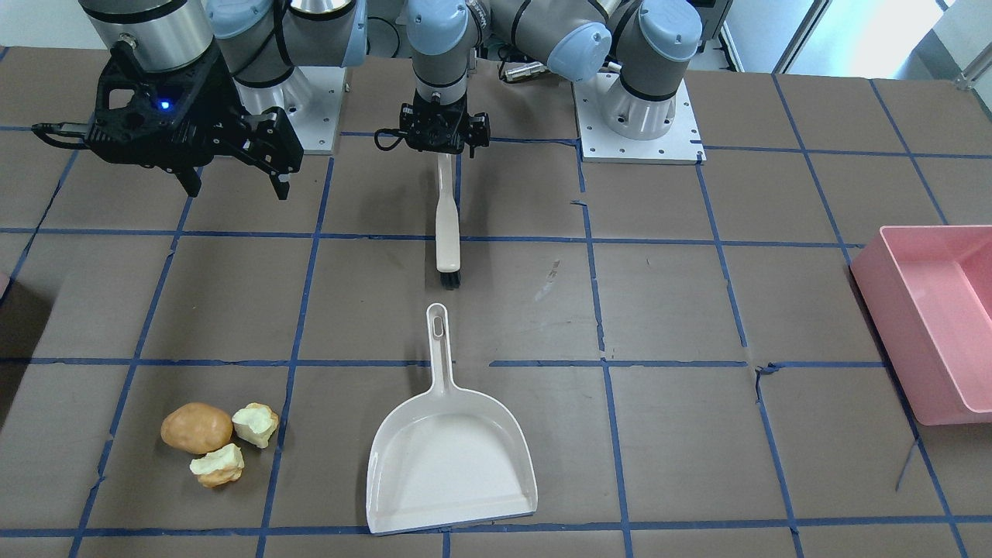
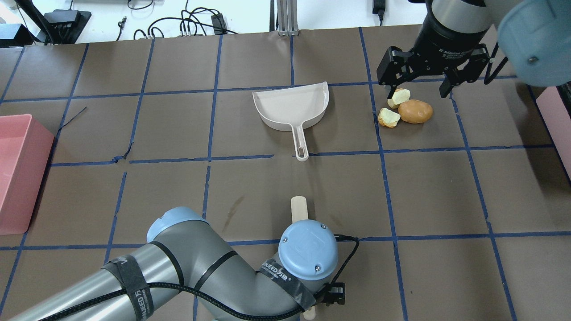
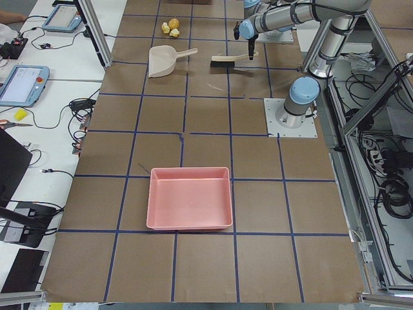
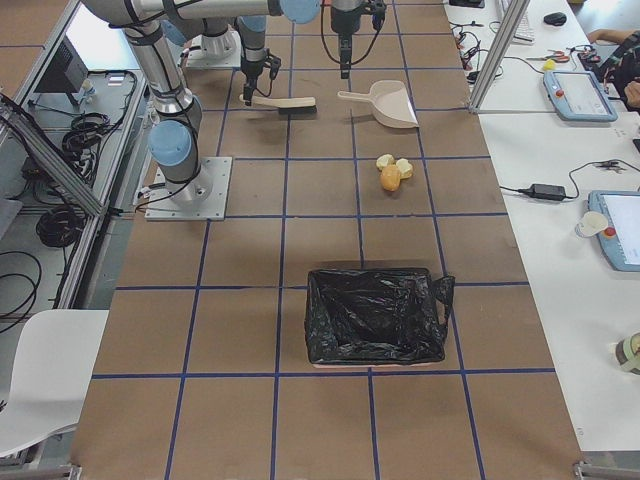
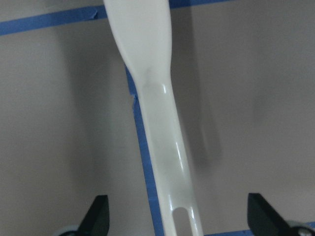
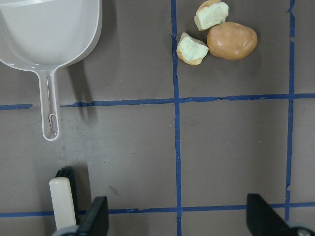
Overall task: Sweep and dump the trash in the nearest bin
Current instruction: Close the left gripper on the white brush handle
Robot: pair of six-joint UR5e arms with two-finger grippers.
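Potato lump [image 1: 196, 427]: smooth, brown, whole, lying toward the tabletop's [image 1: 697, 434] far edge, robot's right side.
Bread chunk [image 1: 256, 424]: cream-white, torn, brown-edged, against the lump.
Second bread chunk [image 1: 218, 465]: alike, touching the lump.

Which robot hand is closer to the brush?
The left. The left gripper sits right over the handle of the brush, jaws open on either side. The right gripper hangs open off to the side, well apart from it.
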